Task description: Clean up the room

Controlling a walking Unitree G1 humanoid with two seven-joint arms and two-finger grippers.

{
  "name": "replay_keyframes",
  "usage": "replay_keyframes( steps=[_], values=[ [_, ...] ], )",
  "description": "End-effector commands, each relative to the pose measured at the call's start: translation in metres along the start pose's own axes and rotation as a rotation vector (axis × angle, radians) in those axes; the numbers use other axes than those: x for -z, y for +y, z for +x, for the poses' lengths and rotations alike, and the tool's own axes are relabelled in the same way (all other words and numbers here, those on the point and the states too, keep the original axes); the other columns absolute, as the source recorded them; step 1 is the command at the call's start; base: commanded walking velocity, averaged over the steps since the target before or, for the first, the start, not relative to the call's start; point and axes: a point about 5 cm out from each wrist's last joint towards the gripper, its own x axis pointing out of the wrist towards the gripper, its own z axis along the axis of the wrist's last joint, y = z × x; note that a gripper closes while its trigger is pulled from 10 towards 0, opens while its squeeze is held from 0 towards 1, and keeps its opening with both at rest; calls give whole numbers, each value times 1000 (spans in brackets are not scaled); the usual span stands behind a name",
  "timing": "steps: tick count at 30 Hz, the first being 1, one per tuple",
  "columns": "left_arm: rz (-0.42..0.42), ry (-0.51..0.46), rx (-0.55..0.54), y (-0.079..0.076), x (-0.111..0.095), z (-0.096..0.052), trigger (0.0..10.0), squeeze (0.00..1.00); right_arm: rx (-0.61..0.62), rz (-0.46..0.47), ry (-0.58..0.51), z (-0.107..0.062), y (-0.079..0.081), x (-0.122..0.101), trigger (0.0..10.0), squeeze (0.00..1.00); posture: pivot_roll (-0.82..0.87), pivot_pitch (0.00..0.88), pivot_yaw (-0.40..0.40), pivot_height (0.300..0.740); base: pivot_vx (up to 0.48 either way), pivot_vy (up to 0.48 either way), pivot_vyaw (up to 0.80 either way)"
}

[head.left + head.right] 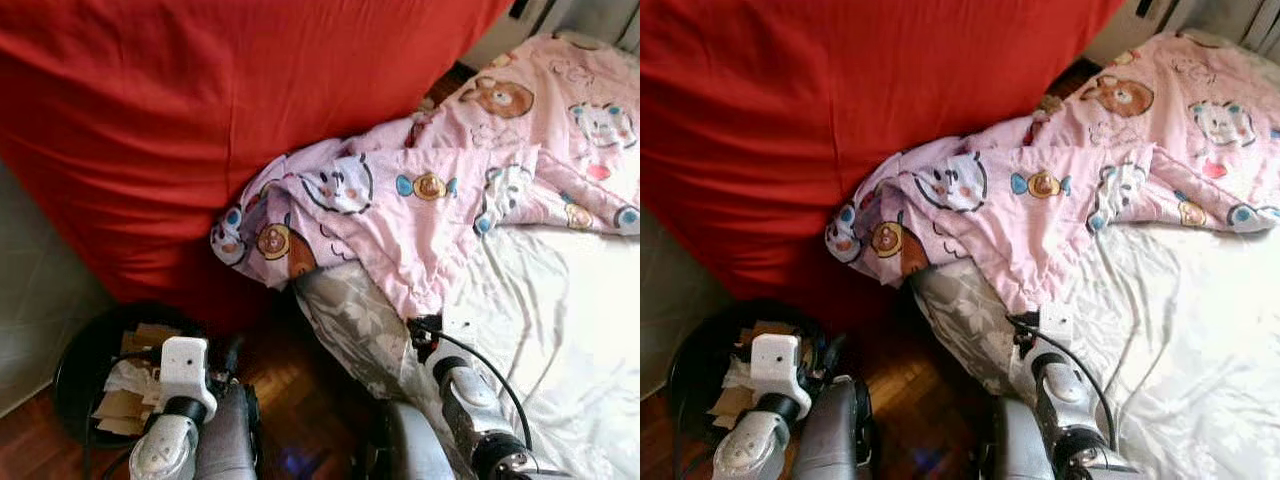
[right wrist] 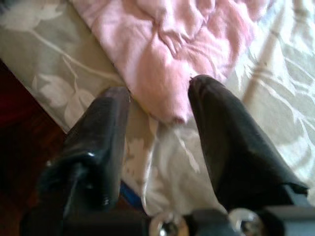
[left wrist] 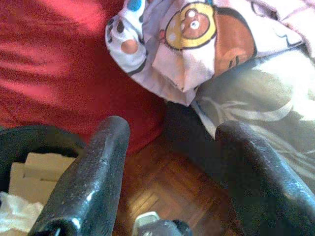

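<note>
A pink cartoon-print quilt (image 1: 430, 190) lies crumpled across the bed, and its near corner hangs over the bed's edge. My right gripper (image 2: 158, 96) is over the bed just short of the quilt's hem (image 2: 167, 93). It is open, and a fold of the hem lies in the gap between the fingers (image 2: 221, 142). In the left eye view the right gripper (image 1: 424, 332) sits at that hem. My left gripper (image 3: 172, 135) hangs low over the wooden floor (image 3: 162, 187), open and holding nothing, pointing at the quilt's hanging corner (image 3: 192, 39).
A big red curtain hangs beside the bed. A black bin (image 1: 85, 360) holding paper and tissues stands on the floor at my lower left. A white leaf-patterned sheet (image 1: 560, 330) covers the mattress on the right. A strip of dark wooden floor (image 1: 290, 400) lies between bin and bed.
</note>
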Motion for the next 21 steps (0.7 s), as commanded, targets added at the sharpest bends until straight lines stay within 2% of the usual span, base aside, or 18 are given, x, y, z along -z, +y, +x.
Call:
replay_keyframes(
  steps=[1,11,20,21],
  values=[
    [-18,23,-2,0,2,-7,10000,0,13,4,27,0,-4,3,10000,1000,131,334,-63,601,0,0,0],
    [-16,32,-16,4,-4,-17,10000,0,39,-8,2,6,-5,-13,10000,1000,161,374,-51,601,0,0,0],
    [-16,48,-26,5,-13,-33,10000,0,90,0,-9,9,-11,-23,10000,1000,193,418,-41,601,0,0,0],
    [-16,52,-25,5,-13,-36,10000,0,93,2,-10,10,-11,-24,10000,0,196,429,-35,601,0,0,0]
  ],
)
